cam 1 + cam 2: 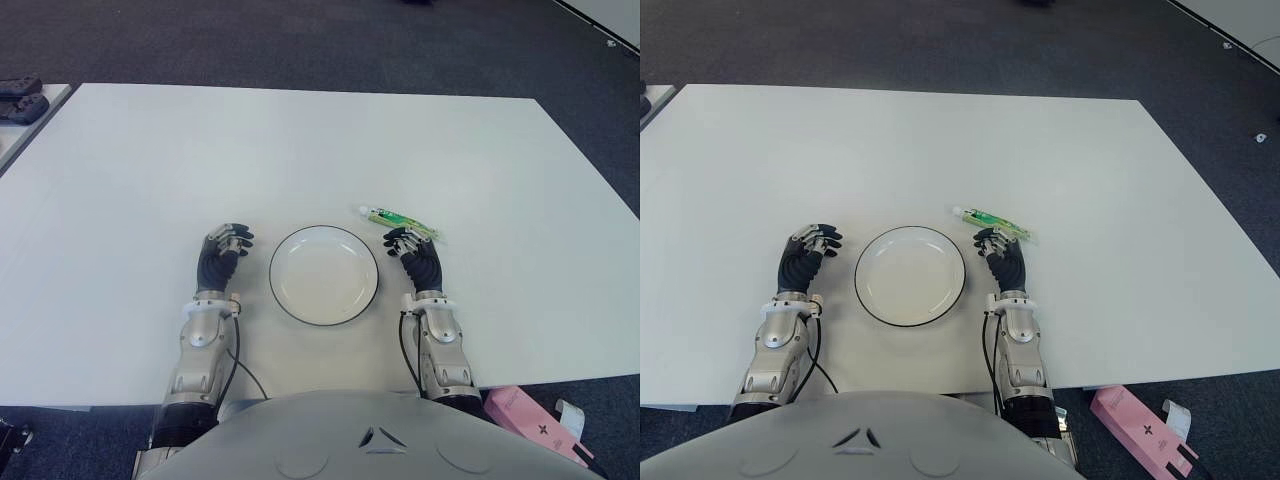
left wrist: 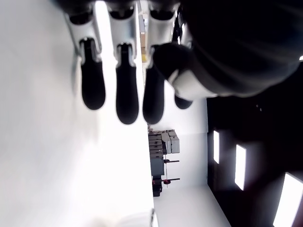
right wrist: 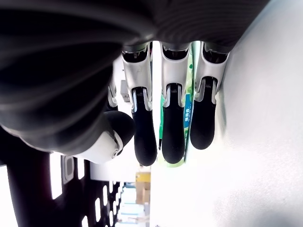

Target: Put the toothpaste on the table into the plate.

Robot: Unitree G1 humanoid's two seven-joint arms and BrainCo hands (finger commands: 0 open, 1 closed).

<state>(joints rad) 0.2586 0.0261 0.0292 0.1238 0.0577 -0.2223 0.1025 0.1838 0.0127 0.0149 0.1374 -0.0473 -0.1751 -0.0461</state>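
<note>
The toothpaste (image 1: 400, 219) is a green tube with a white cap, lying flat on the white table (image 1: 300, 150) just right of and slightly beyond the plate. The white plate (image 1: 324, 275) with a dark rim sits empty between my two hands. My right hand (image 1: 412, 248) lies right of the plate, its fingertips reaching the near side of the tube. In the right wrist view the fingers (image 3: 173, 137) hang relaxed and the tube (image 3: 188, 111) shows beyond them, not grasped. My left hand (image 1: 224, 250) shows left of the plate, fingers relaxed and holding nothing.
A pink box (image 1: 530, 425) lies on the floor past the table's near right corner. Dark objects (image 1: 20, 100) sit on a second surface at the far left. Dark carpet surrounds the table.
</note>
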